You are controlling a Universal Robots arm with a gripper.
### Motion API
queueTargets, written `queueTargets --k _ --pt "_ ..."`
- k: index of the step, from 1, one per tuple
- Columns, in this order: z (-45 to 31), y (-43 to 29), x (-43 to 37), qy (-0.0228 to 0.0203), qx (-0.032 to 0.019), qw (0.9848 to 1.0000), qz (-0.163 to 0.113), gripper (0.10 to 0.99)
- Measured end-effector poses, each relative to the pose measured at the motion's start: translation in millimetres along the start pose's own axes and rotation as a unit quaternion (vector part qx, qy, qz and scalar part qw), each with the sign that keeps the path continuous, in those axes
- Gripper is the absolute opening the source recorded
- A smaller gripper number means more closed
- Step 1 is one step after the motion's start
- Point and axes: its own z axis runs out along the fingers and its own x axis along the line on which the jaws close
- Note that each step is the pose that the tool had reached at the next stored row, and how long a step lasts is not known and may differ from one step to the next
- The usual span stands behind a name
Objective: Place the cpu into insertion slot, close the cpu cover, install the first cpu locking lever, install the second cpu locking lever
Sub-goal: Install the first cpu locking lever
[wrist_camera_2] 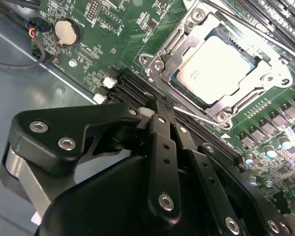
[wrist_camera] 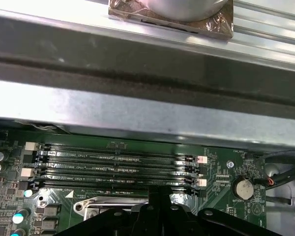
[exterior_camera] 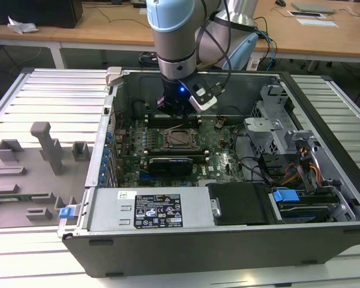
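- the arm (exterior_camera: pixel 174 36) drops in from the top middle of the exterior view into the open pc case (exterior_camera: pixel 324 240), which lies on its side on the ridged metal surface (exterior_camera: pixel 48 96)
- the tool (wrist_camera_2: pixel 155 104) is narrow, with its black fingers (wrist_camera_2: pixel 162 147) squeezed together at the tips
- it sits right at the memory slots (wrist_camera_2: pixel 132 83), just beside the socket
- a thin silvery lever (wrist_camera_2: pixel 199 117) runs along the socket edge nearest the tool, with the tips close to one end of it; honestly can't tell if they're touching it or pinching it
- the cpu (wrist_camera_2: pixel 214 66) sits in the insertion slot (wrist_camera_2: pixel 152 61), pale metal top facing up, roughly mid-frame in the exterior view
- the cpu cover (wrist_camera_2: pixel 206 102) lies flat over it, and the chip shows through its window
- a coin battery (wrist_camera_2: pixel 67 32) sits on the green board (wrist_camera_2: pixel 88 54), well apart from the socket
- in the exterior view a long black card (exterior_camera: pixel 171 163) lies just below the socket, and the labelled power supply (exterior_camera: pixel 150 210) is lower in the frame
- a grey fixture tray (exterior_camera: pixel 30 174) sits outside the case at the exterior view's left
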Motion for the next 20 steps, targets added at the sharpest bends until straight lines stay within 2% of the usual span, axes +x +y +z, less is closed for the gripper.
queueTargets --k 5,10,14,20 --pt "2.9 0.6 2.1 -0.006 0.0033 1.0 0.005 0.106" --pt "4.2 3.9 3.4 -0.0074 0.0047 0.9999 0.01 0.106" --pt "6.7 3.7 5.1 -0.0092 0.0108 0.9997 0.021 0.106" --pt "9.4 3.3 6.7 -0.0125 0.0168 0.9989 0.042 0.106"
